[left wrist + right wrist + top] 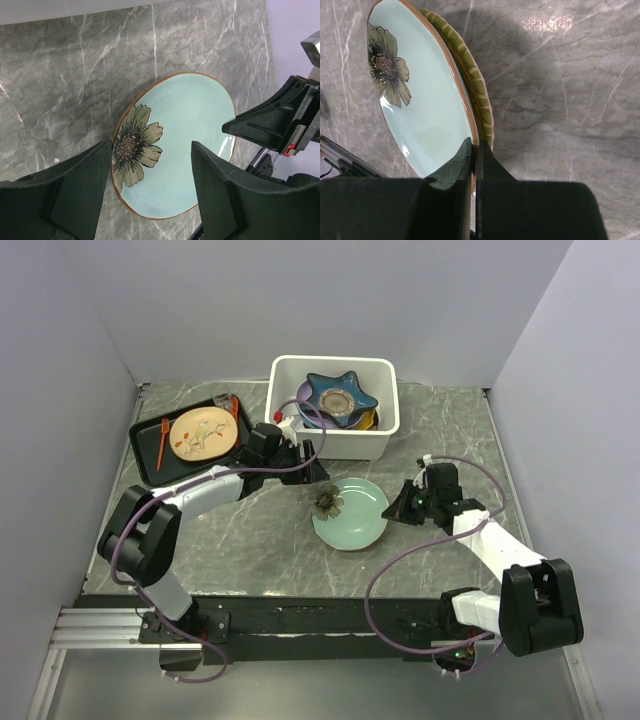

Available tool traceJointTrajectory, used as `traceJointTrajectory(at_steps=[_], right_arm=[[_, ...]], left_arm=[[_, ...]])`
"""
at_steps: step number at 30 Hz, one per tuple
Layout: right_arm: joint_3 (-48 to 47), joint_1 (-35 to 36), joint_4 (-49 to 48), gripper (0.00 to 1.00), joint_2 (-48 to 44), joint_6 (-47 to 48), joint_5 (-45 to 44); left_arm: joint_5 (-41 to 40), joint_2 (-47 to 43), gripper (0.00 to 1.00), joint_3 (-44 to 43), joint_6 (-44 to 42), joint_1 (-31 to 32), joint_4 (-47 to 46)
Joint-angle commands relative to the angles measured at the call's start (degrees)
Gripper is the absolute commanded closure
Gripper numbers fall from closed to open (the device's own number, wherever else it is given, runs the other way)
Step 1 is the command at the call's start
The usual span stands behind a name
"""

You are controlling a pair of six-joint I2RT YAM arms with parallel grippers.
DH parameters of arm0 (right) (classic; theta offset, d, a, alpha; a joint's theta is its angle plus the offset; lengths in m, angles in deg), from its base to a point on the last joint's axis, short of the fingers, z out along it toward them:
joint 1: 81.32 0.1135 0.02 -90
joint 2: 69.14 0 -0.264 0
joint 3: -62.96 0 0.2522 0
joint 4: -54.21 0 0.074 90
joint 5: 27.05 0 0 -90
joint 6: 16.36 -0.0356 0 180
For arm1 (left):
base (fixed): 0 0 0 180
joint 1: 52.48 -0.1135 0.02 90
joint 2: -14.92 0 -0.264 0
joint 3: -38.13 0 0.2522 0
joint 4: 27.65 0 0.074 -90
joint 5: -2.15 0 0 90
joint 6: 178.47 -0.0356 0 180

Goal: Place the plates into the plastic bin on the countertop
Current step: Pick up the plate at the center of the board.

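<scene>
At ten o'clock on the grey marble-patterned tabletop [250, 545]: flat black tray [145, 455] carrying a beige round plate [204, 432] and orange utensils [162, 440], set apart, seemingly no part of the job.

Just right of it: left end effector [308, 462], jaws wide, holding nothing, poised off the seven o'clock corner of the bin and looking down over the flowered dish. Probably held off to leave room for the other arm.

At twelve o'clock: white rectangular plastic bin [345, 445], loaded with stacked plates, a navy star-shaped plate [340, 398] uppermost, the ones beneath only partly in view.

At centre, just off six o'clock of the bin: pale green round plate with a painted flower [355, 520], on the tabletop, not yet binned, flower toward its nine o'clock.

At its three o'clock rim: right end effector [474, 150], pinched narrow on the brown edge, one finger on the glazed face, the other on the ribbed green plate beneath. An edge grip, likely for want of other purchase on a shallow dish. Unclear whether that side is raised or resting.

Judged next: lift, carry toward twelve o'clock, clear the bin wall. Thin pinch, so some risk of slipping.
</scene>
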Motion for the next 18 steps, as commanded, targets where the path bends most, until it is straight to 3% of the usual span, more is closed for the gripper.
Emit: traceJointTrajectory(at_steps=[1,18], right_arm=[[-0.93,0.04,2.61,1.00,-2.06,2.65,-6.26],[-1.64,0.04,5.95,1.00,-11.12,1.78,-8.90]], left_arm=[[-1.15,-0.98,0.31,-2.06,-1.84,0.20,-0.07],[-1.85,-2.04,0.30,-1.62,-3.51,0.11,0.99]])
